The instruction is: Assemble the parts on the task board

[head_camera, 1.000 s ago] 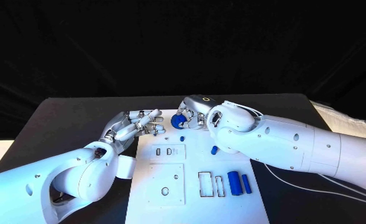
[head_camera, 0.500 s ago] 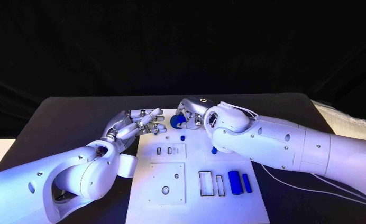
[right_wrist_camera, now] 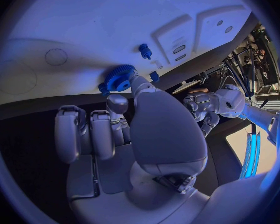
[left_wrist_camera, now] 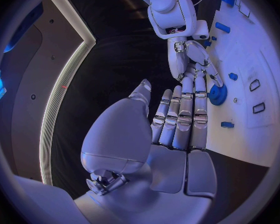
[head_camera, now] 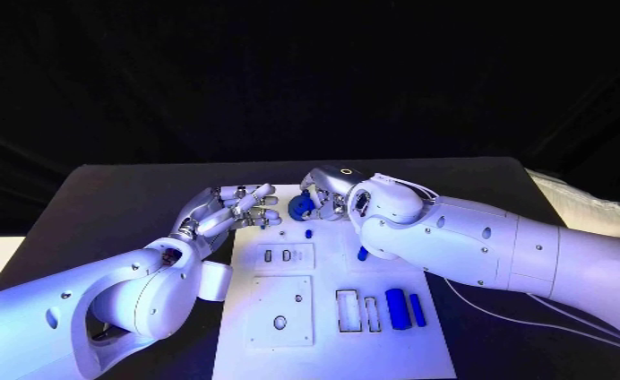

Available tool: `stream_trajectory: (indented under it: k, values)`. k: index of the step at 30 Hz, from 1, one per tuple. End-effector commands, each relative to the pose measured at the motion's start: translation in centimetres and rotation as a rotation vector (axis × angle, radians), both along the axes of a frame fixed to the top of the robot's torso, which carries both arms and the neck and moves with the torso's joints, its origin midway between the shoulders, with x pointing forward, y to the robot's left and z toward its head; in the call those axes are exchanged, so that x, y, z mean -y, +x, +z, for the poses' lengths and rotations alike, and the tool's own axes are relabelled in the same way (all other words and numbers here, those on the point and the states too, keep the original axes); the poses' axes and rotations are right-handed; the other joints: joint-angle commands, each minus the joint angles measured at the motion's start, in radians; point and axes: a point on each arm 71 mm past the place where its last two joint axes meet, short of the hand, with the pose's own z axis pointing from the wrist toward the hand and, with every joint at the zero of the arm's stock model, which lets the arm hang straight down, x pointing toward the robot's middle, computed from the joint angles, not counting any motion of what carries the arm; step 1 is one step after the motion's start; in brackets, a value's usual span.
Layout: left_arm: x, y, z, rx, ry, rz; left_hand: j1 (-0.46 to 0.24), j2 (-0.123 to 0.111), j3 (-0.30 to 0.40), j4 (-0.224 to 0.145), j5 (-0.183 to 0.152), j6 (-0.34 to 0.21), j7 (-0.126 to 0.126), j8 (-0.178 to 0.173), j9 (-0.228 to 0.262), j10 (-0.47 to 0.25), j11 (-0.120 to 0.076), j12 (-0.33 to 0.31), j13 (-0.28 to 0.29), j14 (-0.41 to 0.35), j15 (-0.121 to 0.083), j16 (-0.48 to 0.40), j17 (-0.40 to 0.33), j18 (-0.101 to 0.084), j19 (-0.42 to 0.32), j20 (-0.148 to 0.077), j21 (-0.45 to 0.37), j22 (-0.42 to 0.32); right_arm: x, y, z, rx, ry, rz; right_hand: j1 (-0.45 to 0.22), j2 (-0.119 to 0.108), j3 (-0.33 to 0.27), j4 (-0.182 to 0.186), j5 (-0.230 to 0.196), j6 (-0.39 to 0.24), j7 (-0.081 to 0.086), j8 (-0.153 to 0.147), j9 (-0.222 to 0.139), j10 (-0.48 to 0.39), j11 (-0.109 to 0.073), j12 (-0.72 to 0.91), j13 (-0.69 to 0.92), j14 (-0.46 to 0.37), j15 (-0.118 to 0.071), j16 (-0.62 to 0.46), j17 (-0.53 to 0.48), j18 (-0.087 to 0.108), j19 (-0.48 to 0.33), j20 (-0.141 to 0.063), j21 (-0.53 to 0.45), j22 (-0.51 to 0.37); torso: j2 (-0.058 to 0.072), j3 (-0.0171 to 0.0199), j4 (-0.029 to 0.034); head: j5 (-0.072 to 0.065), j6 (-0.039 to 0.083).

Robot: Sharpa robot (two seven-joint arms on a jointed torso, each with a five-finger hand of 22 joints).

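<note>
The white task board (head_camera: 388,358) lies in the middle of the black table. My right hand (head_camera: 326,190) is over the board's far edge and pinches a blue gear (head_camera: 301,208) in its fingertips; the gear (right_wrist_camera: 117,78) sits low against the board. In the left wrist view the gear (left_wrist_camera: 217,94) is under the right hand (left_wrist_camera: 191,55). Just left of the gear, my left hand (head_camera: 240,205) holds nothing, its fingers (left_wrist_camera: 185,115) stretched out straight. A small blue peg (head_camera: 309,234) stands on the board near the gear.
A short blue piece (head_camera: 363,254) lies by the right forearm. Two blue cylinders (head_camera: 404,309) sit beside rectangular slots (head_camera: 350,311) at the board's near right. A raised plate with holes (head_camera: 282,310) lies at near left. Bare black table (head_camera: 116,205) surrounds the board.
The right forearm has shifted slightly left, with the gear still in its fingers. The left hand has stayed where it was.
</note>
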Motion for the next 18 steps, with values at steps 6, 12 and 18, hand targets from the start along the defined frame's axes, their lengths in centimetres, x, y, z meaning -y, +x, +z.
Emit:
stream_trajectory:
  k: [6,12,18]
  values:
    - [0.16,-0.07,0.15,0.008,-0.007,-0.019,0.011,0.002,0.000,-0.004,-0.005,0.001,0.002,-0.003,-0.001,0.001,0.007,-0.005,0.000,-0.008,-0.001,-0.007,0.001,0.002,0.003,0.002,0.000,-0.001,0.32,-0.27,0.00,-0.018,0.028,0.018,-0.001,0.030,-0.002,0.024,0.019,0.109,-0.018,0.037,0.011,0.019,-0.021,0.049,0.037,0.067,-0.009,0.001,0.080,-0.014,0.004,-0.004,-0.002,0.022,0.000,-0.0004,0.0013,0.000,-0.002]
    - [0.11,-0.06,0.14,0.008,-0.006,-0.017,0.011,0.002,0.000,-0.004,-0.005,0.001,0.002,-0.003,-0.001,0.001,0.007,-0.005,0.000,-0.008,-0.001,-0.007,0.001,0.002,0.003,0.002,0.000,-0.001,0.49,-0.51,-0.07,-0.034,0.052,0.032,-0.007,0.048,-0.002,0.022,0.029,0.143,-0.027,0.047,0.012,0.038,-0.029,0.084,0.066,0.069,-0.016,0.005,0.089,-0.017,0.013,-0.012,0.003,0.034,0.000,-0.0011,0.0005,0.001,-0.003]
    - [0.15,-0.05,0.13,0.007,-0.006,-0.018,0.013,0.003,0.001,-0.006,-0.005,0.001,0.003,-0.004,-0.001,0.001,0.008,-0.006,0.000,-0.008,-0.001,-0.008,0.002,0.002,0.003,0.002,0.000,-0.001,0.41,-0.46,-0.38,-0.065,0.035,0.029,-0.020,0.049,-0.010,0.026,0.027,0.144,-0.028,0.042,0.008,0.038,-0.029,0.084,0.066,0.069,-0.017,0.006,0.090,-0.017,0.012,-0.014,0.003,0.033,0.000,-0.0016,0.0016,0.000,-0.005]
